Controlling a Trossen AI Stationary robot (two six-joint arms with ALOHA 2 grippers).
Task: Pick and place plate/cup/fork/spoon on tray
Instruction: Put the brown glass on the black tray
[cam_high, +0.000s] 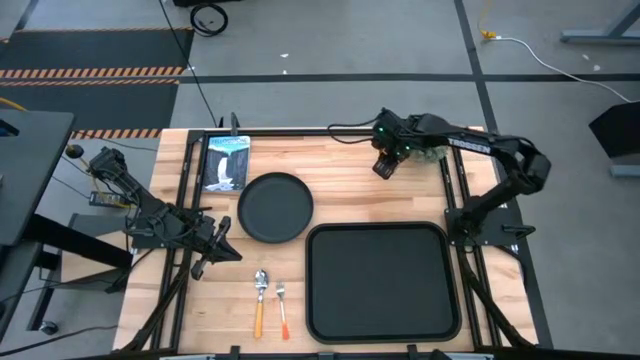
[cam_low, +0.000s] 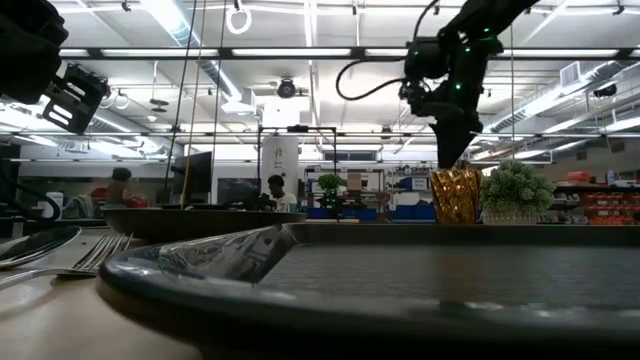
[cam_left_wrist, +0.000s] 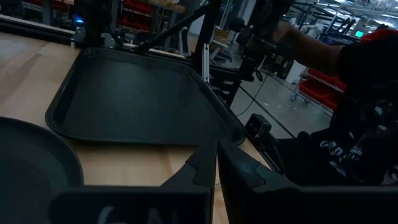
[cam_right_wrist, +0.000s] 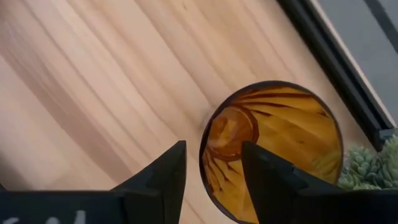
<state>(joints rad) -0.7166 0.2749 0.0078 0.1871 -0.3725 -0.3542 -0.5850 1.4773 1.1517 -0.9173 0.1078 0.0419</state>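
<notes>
The amber cup stands upright on the wooden table at the far right, next to a small green plant. My right gripper is open and points down right above the cup. One finger is over the cup's hollow and the other outside its rim; I see no touch. The round black plate lies left of the black tray. The spoon and fork lie side by side near the front edge. My left gripper waits shut at the left, beside the plate.
A picture card lies at the far left of the table, behind the plate. A dark frame rail runs just beyond the cup and plant. Bare wood lies between the cup and the tray's far rim.
</notes>
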